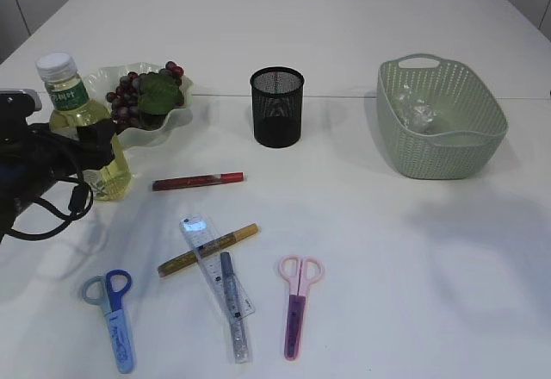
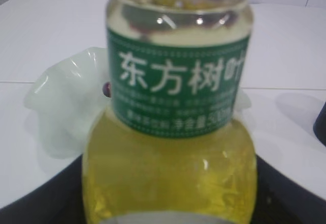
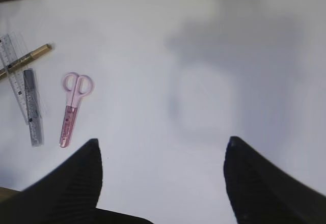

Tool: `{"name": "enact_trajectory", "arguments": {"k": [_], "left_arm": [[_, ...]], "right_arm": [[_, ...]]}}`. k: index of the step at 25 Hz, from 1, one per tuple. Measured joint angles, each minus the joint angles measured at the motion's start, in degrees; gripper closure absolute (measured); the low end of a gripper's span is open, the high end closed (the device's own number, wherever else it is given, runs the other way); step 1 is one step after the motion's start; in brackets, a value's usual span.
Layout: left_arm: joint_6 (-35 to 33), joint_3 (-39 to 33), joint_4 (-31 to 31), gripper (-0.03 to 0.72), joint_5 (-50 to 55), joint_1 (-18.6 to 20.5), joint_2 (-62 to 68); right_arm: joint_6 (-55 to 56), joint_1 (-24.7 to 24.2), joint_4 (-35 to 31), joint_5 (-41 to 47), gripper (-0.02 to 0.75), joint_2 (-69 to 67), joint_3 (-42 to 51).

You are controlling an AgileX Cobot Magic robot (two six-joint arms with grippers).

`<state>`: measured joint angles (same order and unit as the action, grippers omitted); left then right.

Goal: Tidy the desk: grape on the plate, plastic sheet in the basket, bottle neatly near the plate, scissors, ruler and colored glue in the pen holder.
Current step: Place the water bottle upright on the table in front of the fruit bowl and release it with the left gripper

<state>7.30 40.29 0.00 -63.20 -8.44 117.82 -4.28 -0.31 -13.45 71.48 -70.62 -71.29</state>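
The bottle [image 1: 73, 108] of yellow liquid with a green label stands upright beside the pale plate [image 1: 99, 82], which holds the grapes [image 1: 129, 99]. My left gripper [image 1: 95, 142] is open around the bottle's lower body; the bottle [image 2: 173, 132] fills the left wrist view. The plastic sheet [image 1: 416, 112] lies in the green basket [image 1: 448, 159]. Red glue [image 1: 198, 180], gold glue [image 1: 208, 249], ruler [image 1: 196, 231], silver glue [image 1: 233, 310], blue scissors [image 1: 116, 319] and pink scissors [image 1: 297, 306] lie on the table. My right gripper [image 3: 162, 150] is open and empty above bare table, right of the pink scissors [image 3: 71, 109].
The black mesh pen holder [image 1: 277, 108] stands empty at the middle back. The plate's rim [image 2: 61, 102] shows behind the bottle. The right arm is out of the exterior view; its shadow falls near the basket.
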Motion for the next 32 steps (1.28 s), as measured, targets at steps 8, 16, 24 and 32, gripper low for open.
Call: {"name": "enact_trajectory", "arguments": {"k": [8,16,24,32], "left_arm": [[0.0,0.0,0.3,0.097,-0.6,0.0,0.0],[0.0,0.1,0.3,0.097,-1.2,0.0,-1.5],[0.0,0.1,0.3,0.106,-2.1,0.0,-2.0],[0.0,0.1,0.3,0.120,-2.1,0.0,-2.0]], "right_arm": [[0.0,0.0,0.0,0.0,0.163,0.0,0.0],[0.0,0.0,0.0,0.0,0.163,0.0,0.0],[-0.1,0.0,0.0,0.0,0.163,0.0,0.0],[-0.1,0.0,0.0,0.0,0.163,0.0,0.0]]}}
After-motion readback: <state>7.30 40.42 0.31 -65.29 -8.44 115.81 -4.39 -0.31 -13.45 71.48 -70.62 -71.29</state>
